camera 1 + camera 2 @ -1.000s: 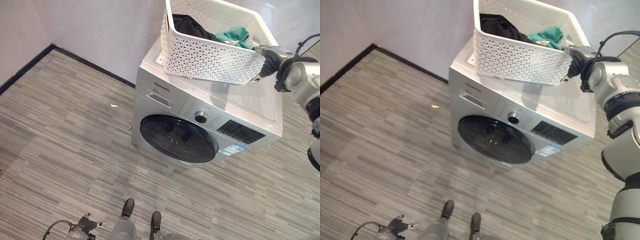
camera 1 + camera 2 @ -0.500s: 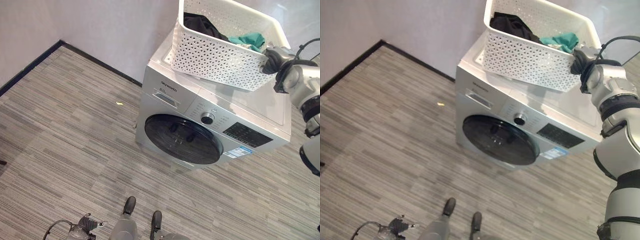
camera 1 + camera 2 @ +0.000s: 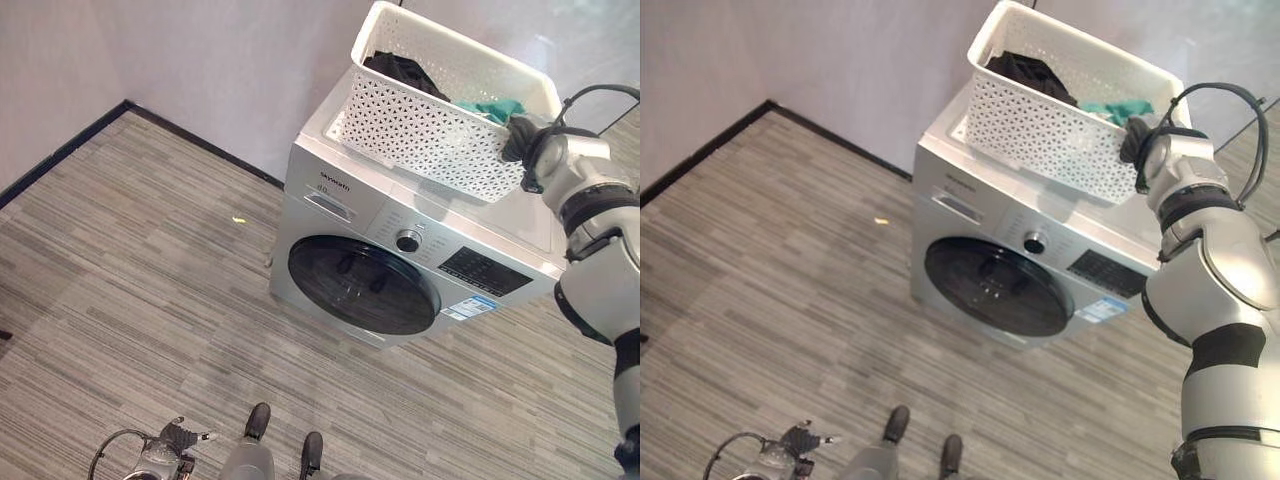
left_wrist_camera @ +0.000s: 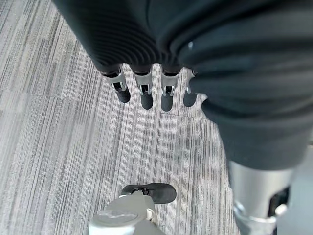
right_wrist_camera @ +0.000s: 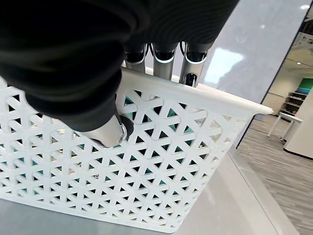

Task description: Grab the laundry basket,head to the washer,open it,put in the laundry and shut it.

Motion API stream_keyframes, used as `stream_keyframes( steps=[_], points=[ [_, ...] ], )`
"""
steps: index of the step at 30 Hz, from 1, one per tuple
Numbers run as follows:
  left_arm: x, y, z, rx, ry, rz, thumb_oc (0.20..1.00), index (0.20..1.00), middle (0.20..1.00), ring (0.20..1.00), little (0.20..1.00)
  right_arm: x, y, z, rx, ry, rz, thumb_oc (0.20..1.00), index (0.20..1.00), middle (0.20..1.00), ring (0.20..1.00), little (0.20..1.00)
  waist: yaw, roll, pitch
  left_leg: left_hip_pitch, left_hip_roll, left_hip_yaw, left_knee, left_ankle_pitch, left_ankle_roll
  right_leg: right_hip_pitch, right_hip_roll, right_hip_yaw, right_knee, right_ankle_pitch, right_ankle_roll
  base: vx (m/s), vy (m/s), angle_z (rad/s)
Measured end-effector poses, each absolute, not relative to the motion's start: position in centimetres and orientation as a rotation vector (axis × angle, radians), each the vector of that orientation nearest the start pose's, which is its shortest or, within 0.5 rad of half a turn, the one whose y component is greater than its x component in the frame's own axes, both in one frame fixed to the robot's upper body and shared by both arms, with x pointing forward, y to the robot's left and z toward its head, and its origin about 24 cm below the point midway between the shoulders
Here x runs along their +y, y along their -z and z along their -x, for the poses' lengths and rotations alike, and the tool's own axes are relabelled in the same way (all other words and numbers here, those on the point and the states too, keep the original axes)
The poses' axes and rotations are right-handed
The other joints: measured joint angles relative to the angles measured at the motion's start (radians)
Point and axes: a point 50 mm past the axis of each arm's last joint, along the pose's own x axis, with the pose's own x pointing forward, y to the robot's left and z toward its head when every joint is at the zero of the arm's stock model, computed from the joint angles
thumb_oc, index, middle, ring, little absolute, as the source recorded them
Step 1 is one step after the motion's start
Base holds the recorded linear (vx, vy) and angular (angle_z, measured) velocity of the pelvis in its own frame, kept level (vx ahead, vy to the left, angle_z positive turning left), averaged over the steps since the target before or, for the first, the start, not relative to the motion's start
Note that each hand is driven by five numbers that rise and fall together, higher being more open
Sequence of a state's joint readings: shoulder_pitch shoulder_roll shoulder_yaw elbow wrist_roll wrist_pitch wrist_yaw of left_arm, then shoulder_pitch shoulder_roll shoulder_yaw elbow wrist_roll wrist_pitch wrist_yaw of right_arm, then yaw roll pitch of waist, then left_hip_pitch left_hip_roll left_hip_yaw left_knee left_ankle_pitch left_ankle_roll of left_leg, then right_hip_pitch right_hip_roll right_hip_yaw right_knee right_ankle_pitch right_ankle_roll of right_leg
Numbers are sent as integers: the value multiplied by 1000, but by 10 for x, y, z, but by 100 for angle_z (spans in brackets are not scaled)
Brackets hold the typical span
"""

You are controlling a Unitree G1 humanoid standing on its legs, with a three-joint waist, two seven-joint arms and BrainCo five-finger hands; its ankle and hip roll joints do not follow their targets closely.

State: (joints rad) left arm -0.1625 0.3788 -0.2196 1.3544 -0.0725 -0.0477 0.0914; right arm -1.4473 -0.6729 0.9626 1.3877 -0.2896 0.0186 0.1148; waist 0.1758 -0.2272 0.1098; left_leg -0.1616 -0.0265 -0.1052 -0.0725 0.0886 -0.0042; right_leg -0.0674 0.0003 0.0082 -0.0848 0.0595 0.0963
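Laundry basket [image 3: 440, 110], white with little holes, sits on top of the washer [image 3: 420, 250]. Going from left to right: the floor [image 3: 130, 270] is wide and grey with stripes, and it has lots of room. A dark strip runs along the bottom of the wall [image 3: 200, 60]. A tiny yellow bit [image 3: 238, 219] lies on the floor, well apart from the washer. The left hand [image 4: 146, 93] hangs low over the floor with its fingers straight and loose, holding nothing.

Next comes the washer, standing close to the wall. Its round dark door [image 3: 363, 285] is closed, and the floor in front of it is free. A knob [image 3: 407, 241] sits above the door.

On top, the basket takes up the back part near the wall, and the front part of the lid is bare. Inside the basket are black clothes [image 3: 400, 70] and green clothes [image 3: 492, 108].

At the right, the right hand [image 5: 161, 54] grips the basket's rim, fingers curled over the edge and the thumb pressed on the outside wall.
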Motion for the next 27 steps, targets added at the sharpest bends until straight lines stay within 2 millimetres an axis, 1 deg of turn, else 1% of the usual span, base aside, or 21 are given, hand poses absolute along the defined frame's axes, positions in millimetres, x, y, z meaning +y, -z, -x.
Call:
stream_keyframes(
  steps=[1, 3, 5, 8, 11, 12, 13, 16, 17, 21, 27],
  points=[
    [289, 135, -130, 1143, -184, -471, 1000, 1000, 1000, 1000, 1000, -267, -256, -415, 247, 140, 1542, 200, 200, 200, 200, 200, 2, -1, -2, 3, 2, 6, 0, 0, 0, 1, 0, 11, 0, 3, 0, -32, 5, -19],
    [290, 136, -127, 1153, -185, -471, 1000, 1000, 1000, 1000, 1000, -269, -249, -414, 263, 133, 1537, 200, 200, 200, 200, 200, -6, 1, -11, 4, 1, 8, 0, 0, 0, 0, -1, 12, 0, 6, 4, -33, 9, -11],
    [290, 138, -119, 1173, -182, -467, 1000, 1000, 1000, 1000, 1000, -272, -237, -413, 291, 117, 1528, 200, 200, 200, 200, 200, -13, 3, -28, 8, 2, 12, -2, 0, 1, 2, -1, 15, 0, 10, 9, -29, 12, -5],
    [290, 140, -112, 1192, -175, -462, 1000, 1000, 1000, 1000, 1000, -275, -229, -412, 311, 107, 1528, 200, 200, 200, 200, 200, -23, 10, -35, 22, 2, 21, -12, 0, 2, 7, -2, 23, 0, 11, 9, -34, 12, -10],
    [290, 141, -110, 1200, -172, -459, 1000, 1000, 1000, 1000, 1000, -275, -229, -412, 312, 109, 1531, 200, 200, 200, 200, 200, -27, 15, -35, 22, 2, 38, -13, 1, 4, 1, -4, 39, 0, 13, 7, -25, 2, -18],
    [290, 142, -106, 1208, -168, -457, 1000, 1000, 1000, 1000, 1000, -278, -226, -411, 324, 112, 1531, 200, 200, 200, 200, 200, -29, 23, -40, 22, 2, 38, -13, 0, 7, 1, -4, 39, 0, 13, 7, 0, 0, 0],
    [290, 142, -106, 1209, -168, -457, 1000, 1000, 1000, 1000, 1000, -278, -226, -410, 327, 113, 1531, 200, 200, 200, 200, 200, -29, 26, -41, 22, 2, 38, -13, 0, 6, 1, -4, 39, 0, 13, 7, 0, 0, 0],
    [287, 144, -104, 1214, -162, -449, 1000, 1000, 1000, 1000, 1000, -280, -224, -410, 335, 117, 1544, 200, 200, 200, 200, 200, -30, 47, -53, 22, 2, 38, -14, -3, 11, 1, -4, 39, 0, 13, 7, 0, 0, 0],
    [284, 145, -103, 1218, -157, -443, 1000, 1000, 1000, 1000, 1000, -281, -224, -410, 334, 118, 1540, 1000, 1000, 1000, 1000, 1000, -30, 56, -58, 22, 2, 38, -14, -3, 11, 1, -3, 38, 0, 13, 7, 0, 0, 0],
    [276, 150, -95, 1238, -141, -423, 1000, 1000, 1000, 1000, 1000, -284, -220, -408, 355, 125, 1531, 1000, 1000, 1000, 1000, 1000, -31, 57, -61, 22, 5, 37, -14, -2, 9, 1, -1, 37, 0, 13, 7, 0, 0, 0],
    [276, 150, -94, 1245, -136, -423, 1000, 1000, 1000, 1000, 1000, -287, -219, -407, 374, 134, 1540, 1000, 1000, 1000, 1000, 1000, -46, 53, -63, 21, 4, 34, -14, -1, 7, 1, -1, 34, 0, 12, 7, 0, 0, 0]
  ],
)
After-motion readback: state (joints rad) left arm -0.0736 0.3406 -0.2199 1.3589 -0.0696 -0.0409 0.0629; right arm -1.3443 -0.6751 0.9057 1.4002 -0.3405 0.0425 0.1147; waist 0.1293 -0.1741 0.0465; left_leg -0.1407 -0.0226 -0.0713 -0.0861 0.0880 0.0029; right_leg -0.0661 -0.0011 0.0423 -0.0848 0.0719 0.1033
